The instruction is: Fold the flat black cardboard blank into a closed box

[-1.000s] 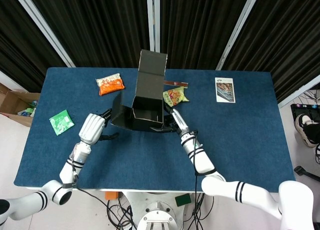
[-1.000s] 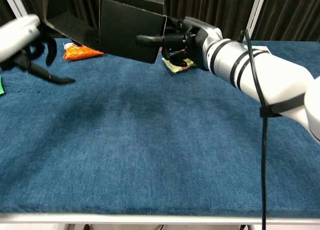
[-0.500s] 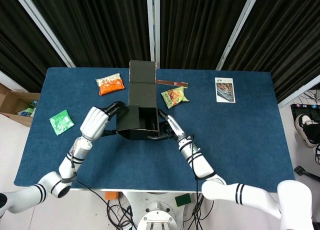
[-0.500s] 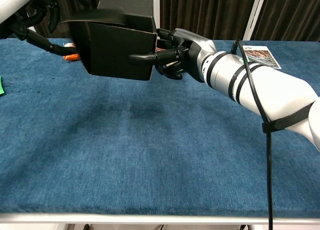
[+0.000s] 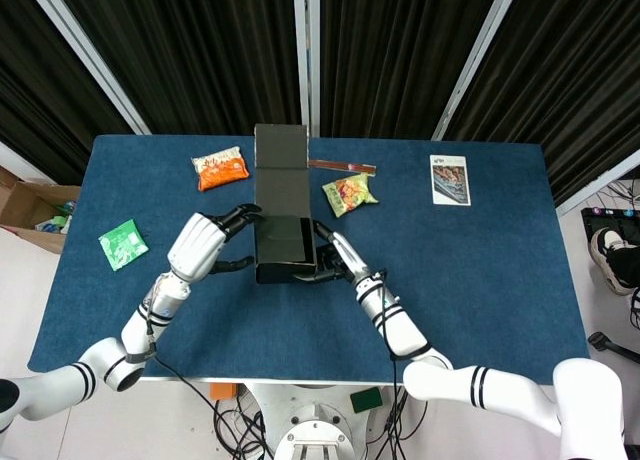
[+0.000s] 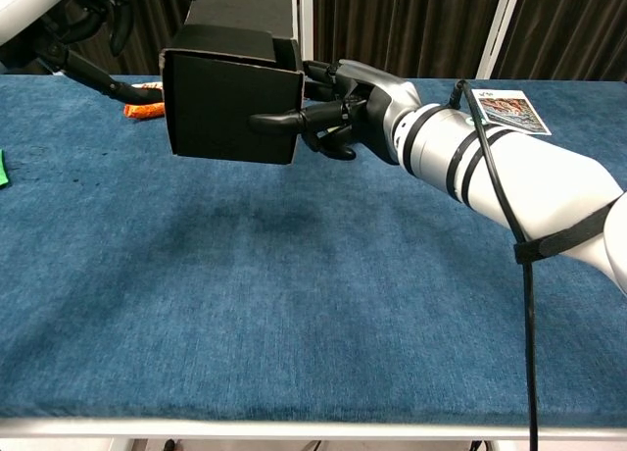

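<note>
Clamped on the near right corner of the black box (image 5: 282,235), my right hand (image 5: 332,259) holds it up off the blue table (image 5: 480,270); in the chest view one finger lies flat along the box's front wall and the others wrap its right side. So the box sits just to the left of that hand, touching it, with its open mouth facing up and its tall lid flap (image 5: 280,170) running away from me toward the far edge. That is its long axis: front wall nearest me, lid stretching straight back.

On the other side, my left hand (image 5: 200,248) is spread wide and holds nothing, its fingertips right at the box's left wall. Whether they touch it I cannot tell.

I judge the body is formed and the lid is what remains. Since the right hand is busy carrying, the left is the free one, and it lies closer to the flap's left edge. Bringing the lid forward over the mouth looks like its job.
</note>
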`<action>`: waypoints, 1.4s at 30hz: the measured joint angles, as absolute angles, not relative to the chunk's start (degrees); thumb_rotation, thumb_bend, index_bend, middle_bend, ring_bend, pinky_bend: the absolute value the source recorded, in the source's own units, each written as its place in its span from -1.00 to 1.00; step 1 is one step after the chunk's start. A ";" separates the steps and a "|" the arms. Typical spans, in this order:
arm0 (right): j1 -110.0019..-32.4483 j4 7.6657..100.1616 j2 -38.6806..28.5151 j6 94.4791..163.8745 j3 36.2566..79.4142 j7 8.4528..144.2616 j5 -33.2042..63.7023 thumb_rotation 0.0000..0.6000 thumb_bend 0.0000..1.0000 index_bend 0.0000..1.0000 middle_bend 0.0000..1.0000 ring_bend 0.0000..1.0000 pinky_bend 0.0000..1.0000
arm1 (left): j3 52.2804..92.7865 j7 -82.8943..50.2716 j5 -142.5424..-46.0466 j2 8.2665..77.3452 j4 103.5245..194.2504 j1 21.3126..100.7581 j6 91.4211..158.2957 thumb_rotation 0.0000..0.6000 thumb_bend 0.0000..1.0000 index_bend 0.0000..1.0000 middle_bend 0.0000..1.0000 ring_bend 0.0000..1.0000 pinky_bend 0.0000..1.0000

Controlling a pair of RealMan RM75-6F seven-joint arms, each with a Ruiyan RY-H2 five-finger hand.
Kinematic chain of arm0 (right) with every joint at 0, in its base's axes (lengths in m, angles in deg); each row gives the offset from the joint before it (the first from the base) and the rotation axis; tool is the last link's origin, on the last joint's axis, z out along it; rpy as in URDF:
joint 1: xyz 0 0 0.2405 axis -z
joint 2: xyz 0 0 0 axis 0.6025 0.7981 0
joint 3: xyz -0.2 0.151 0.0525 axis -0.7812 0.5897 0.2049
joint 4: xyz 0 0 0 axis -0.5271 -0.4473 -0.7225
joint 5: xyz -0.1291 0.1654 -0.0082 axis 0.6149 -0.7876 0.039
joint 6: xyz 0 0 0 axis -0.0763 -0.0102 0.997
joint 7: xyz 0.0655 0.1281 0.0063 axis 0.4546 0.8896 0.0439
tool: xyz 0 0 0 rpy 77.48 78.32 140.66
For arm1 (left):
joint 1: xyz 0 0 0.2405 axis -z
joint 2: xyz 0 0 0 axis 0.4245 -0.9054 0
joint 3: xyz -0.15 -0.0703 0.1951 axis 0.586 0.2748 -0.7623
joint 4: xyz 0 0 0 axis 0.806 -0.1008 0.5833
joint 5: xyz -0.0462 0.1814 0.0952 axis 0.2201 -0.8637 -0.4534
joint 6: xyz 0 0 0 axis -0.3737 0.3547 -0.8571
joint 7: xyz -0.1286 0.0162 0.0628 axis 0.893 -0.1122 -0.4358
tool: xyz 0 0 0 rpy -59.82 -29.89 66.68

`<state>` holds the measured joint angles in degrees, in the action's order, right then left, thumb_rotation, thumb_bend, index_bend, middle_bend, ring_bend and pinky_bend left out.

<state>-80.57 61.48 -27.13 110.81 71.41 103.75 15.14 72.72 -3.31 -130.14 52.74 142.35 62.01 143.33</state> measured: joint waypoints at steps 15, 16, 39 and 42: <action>-81.43 60.32 -27.76 111.44 71.25 102.27 14.84 1.00 -0.36 -0.27 -0.05 0.49 1.00 | 69.68 -2.39 -132.27 52.11 140.05 63.67 142.02 1.00 -0.88 -0.24 -0.35 0.38 0.86; -81.50 60.14 -27.83 111.46 71.25 102.18 14.81 1.00 -0.36 -0.27 -0.05 0.49 1.00 | 69.61 -2.22 -132.26 52.22 139.97 63.70 142.02 1.00 -0.88 -0.24 -0.35 0.38 0.86; -83.88 47.21 -32.78 108.93 69.22 108.46 20.07 1.00 -0.36 -0.27 -0.06 0.48 1.00 | 65.50 -0.73 -134.05 58.61 127.45 64.82 141.26 1.00 -0.88 -0.17 -0.27 0.38 0.83; -84.26 43.44 -34.18 108.64 68.38 111.43 22.25 1.00 -0.36 -0.27 -0.06 0.48 1.00 | 64.64 -0.46 -134.28 60.41 124.00 64.66 141.22 1.00 -0.88 -0.17 -0.27 0.38 0.83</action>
